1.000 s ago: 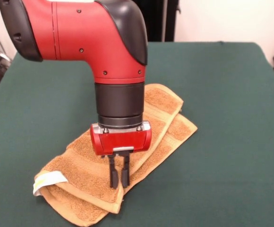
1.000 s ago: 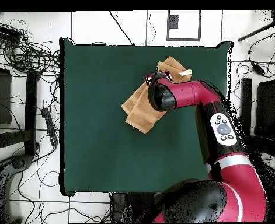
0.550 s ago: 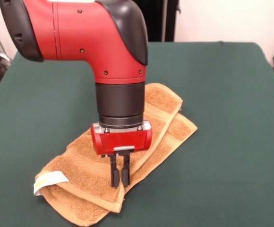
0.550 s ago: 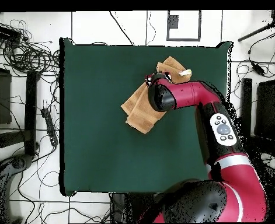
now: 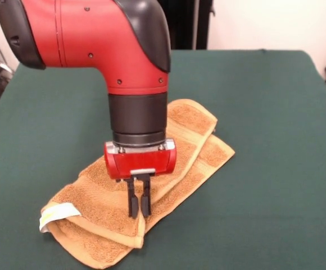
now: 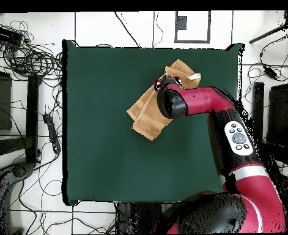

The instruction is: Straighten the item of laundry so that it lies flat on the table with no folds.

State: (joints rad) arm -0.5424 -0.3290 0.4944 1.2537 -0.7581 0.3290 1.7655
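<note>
I see the towel (image 5: 146, 185) in the lower middle of the front view, lying as a long band from lower left to upper right on the green table (image 5: 275, 140). It is not flat: one layer is folded over another, and the folded edge runs along the upper left side. The white care tag (image 5: 58, 216) shows at the lower left end.

My gripper (image 5: 139, 211) points down at a slant over the upper layer, near its loose edge. The two fingers are almost together, with only a thin gap between them. I think the tips are at the cloth, but I cannot tell if they pinch some of it or only touch it.

In the overhead view the towel (image 6: 147, 116) is in the upper middle of the table (image 6: 109, 153), and the arm covers a part of it.

I judge that I am at the grasping step. Next I must be sure the top layer alone is held, then lift it and carry it toward the upper left of the front view, so the fold opens.
</note>
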